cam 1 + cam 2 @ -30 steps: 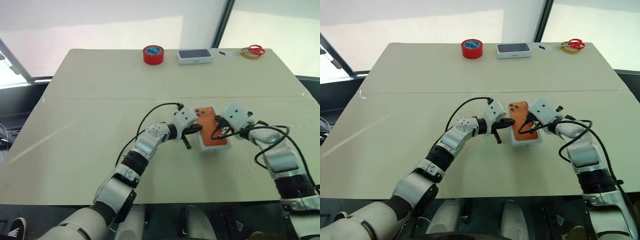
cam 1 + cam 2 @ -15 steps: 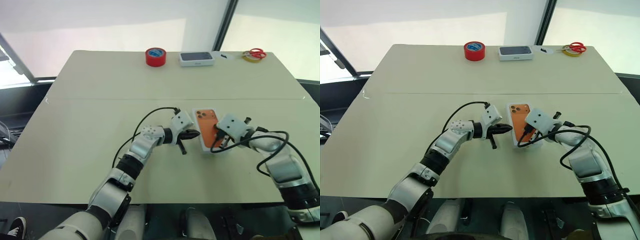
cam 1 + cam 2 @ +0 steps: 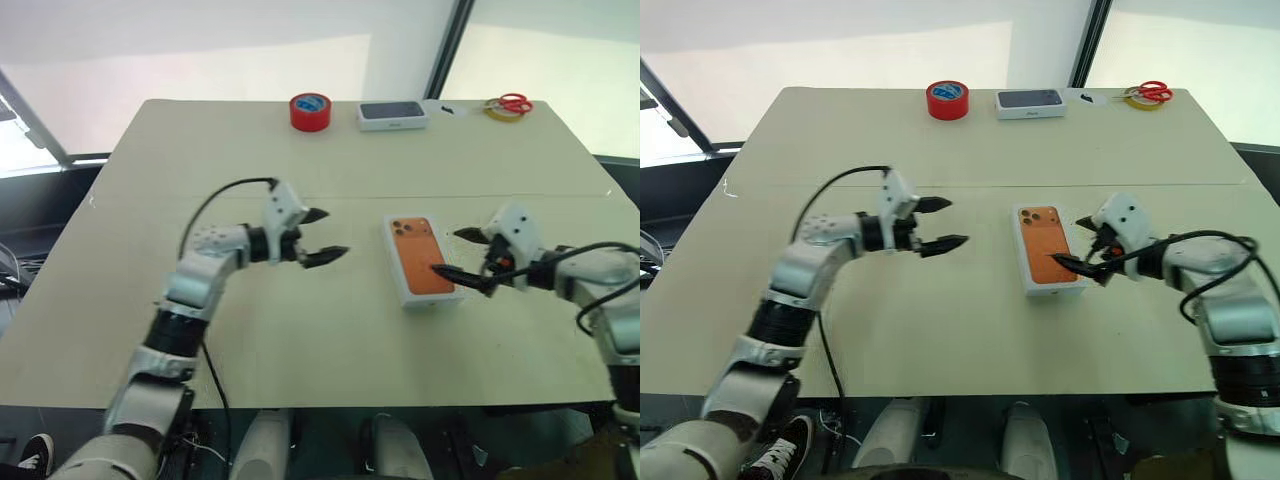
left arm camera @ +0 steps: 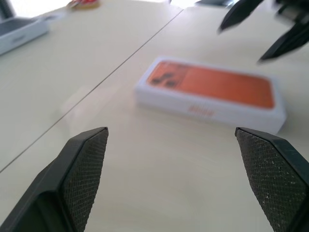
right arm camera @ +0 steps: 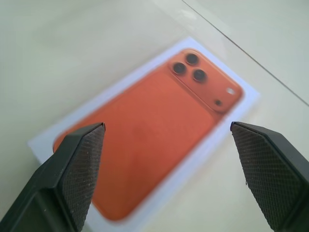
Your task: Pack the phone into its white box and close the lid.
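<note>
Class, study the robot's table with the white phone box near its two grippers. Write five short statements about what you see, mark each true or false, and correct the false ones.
1. The white box lies closed on the table, its top printed with an orange phone. True.
2. The left gripper is shut on the box. False: it is open and held off to the box's left, touching nothing.
3. The right gripper is open beside the box's right edge. True.
4. The red tape roll sits on top of the box. False: it stands at the table's far edge.
5. The scissors lie at the far right corner. True.
</note>
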`<state>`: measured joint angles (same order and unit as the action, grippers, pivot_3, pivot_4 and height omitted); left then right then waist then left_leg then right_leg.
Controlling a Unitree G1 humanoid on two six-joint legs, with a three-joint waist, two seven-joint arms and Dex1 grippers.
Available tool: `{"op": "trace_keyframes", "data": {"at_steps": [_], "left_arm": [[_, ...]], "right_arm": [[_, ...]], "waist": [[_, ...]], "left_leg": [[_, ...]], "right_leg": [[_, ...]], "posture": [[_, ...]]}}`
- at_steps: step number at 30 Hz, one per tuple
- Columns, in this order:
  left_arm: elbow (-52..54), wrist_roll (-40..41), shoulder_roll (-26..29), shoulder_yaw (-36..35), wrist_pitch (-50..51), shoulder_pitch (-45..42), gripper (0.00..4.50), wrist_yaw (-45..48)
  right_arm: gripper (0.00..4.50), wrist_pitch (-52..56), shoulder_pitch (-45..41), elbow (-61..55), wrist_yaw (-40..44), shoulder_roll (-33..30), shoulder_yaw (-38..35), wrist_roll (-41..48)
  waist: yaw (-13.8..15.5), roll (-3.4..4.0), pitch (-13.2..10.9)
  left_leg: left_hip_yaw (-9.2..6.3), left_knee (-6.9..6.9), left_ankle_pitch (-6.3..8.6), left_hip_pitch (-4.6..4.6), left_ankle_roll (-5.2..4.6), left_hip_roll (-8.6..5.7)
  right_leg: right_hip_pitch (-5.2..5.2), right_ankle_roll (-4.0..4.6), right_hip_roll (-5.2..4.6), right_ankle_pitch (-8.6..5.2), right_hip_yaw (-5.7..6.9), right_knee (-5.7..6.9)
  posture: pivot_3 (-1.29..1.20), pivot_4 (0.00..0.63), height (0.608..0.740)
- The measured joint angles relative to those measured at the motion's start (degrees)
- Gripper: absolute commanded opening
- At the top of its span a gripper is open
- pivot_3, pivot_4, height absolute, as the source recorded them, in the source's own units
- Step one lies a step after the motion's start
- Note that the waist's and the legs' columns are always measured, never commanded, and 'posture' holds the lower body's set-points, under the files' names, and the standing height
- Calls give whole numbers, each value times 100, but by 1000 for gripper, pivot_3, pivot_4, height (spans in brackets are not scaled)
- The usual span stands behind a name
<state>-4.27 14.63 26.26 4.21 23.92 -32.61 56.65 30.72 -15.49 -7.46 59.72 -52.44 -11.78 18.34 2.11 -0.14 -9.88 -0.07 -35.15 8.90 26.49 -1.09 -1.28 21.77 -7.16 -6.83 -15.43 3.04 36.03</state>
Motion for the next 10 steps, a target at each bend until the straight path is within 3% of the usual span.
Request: {"op": "trace_keyframes", "data": {"at_steps": [6, 10], "left_arm": [[322, 491, 927, -752, 201, 981, 4500, 307], [580, 643, 1154, -1037, 285, 1422, 4500, 241]], "right_arm": [[4481, -411, 606, 117, 483, -83, -403, 314], [4481, -749, 843, 407, 527, -170, -499, 231]], "waist": [[12, -1, 0], [9, 0, -1]], "left_leg": [[3, 3, 13, 4, 21, 1], [9, 5, 13, 9, 22, 1]], "right_leg": [[33, 5, -21, -3, -10, -6], [44, 6, -30, -3, -20, -6]], "posture": [[0, 150, 740], [0, 150, 740]]}}
